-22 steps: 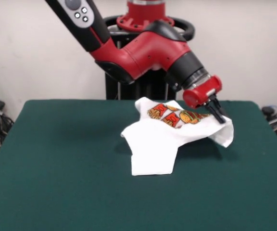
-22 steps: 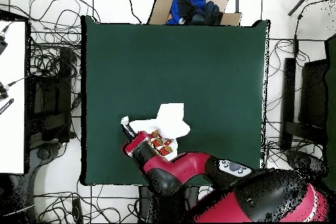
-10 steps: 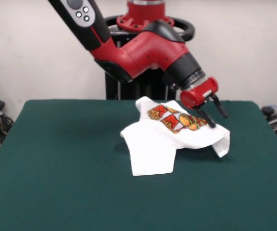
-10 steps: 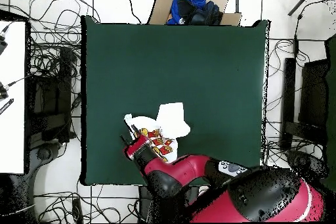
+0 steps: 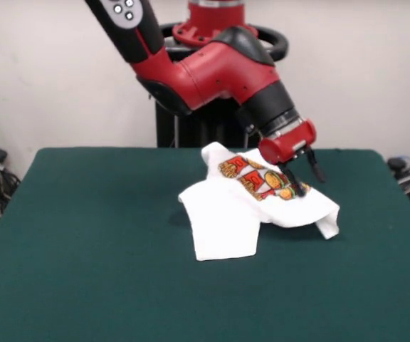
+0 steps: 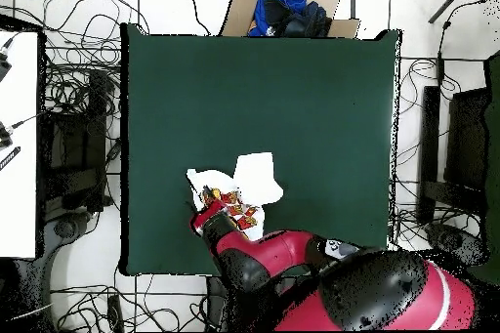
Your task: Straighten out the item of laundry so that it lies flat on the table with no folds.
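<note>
Front cam, near to far. Bare green desk (image 5: 84, 285) in the foreground, nothing on it there.

Shirt (image 5: 226, 221) sits right of centre, toward the desk's far half. Not flat: the nearest part is a plain white flap lying on the felt with its lower edge squared off. Behind it the fabric bunches and rises, print side up, with the orange/red food graphics (image 5: 258, 178) showing on the raised part. A fold runs out to the right and ends in a drooping white corner (image 5: 327, 222) that touches the desk. Another white point sticks up at the far left of the bundle. Text on the print is not readable.

Gripper (image 5: 306, 179) is over the right side of the printed area, tilted down and to the right. The two black fingers (image 5: 294, 182) are spread apart with nothing between them, so open, not gripping. One fingertip is at or just on the cloth by the print; the other hangs over bare desk just past the cloth's edge. Contact can't be confirmed.

Red wrist (image 5: 285, 141) and black collar are above that; the arm (image 5: 205, 68) runs up and left out of frame.

Overhead cam: shirt (image 6: 256, 175) lies on the desk (image 6: 293, 85) close to the robot-side edge, left of centre, the white lobe pointing away from the robot. Gripper end (image 6: 209, 212) is over the left end of the print, a dark finger visible there. Cardboard box (image 6: 288, 2) with blue cloth is beyond the desk's far edge, off the desk.
</note>
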`<move>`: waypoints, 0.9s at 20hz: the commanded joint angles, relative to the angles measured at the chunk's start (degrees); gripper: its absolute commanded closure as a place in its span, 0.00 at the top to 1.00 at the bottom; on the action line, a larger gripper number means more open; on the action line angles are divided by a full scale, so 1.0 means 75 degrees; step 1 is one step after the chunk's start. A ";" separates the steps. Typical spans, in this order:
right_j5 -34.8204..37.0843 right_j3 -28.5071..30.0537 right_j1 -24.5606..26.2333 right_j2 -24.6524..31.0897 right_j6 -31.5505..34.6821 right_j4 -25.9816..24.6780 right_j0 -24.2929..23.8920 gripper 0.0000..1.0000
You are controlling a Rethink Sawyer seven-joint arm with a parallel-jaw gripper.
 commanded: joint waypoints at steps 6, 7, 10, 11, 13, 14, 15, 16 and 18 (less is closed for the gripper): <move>0.2362 -0.0105 -0.1799 -0.0830 0.1438 0.1488 0.0571 1.00; 0.2449 -0.0053 -0.1906 -0.0814 0.1453 0.1512 0.0542 1.00; 0.2597 -0.0063 -0.2074 -0.1027 0.1492 0.1698 0.0711 1.00; 0.2537 -0.0090 -0.2108 -0.1121 0.1488 0.1710 0.0782 1.00; 0.2399 -0.0132 -0.2185 -0.1257 0.1486 0.1710 0.0876 1.00; 0.2310 -0.0210 -0.2279 -0.1447 0.1423 0.1709 0.0993 1.00; 0.2278 -0.0306 -0.2264 -0.1666 0.1367 0.1740 0.1115 1.00; 0.2247 -0.0403 -0.2250 -0.1884 0.1311 0.1772 0.1236 1.00; 0.2224 -0.0582 -0.2187 -0.2384 0.1236 0.1885 0.1561 1.00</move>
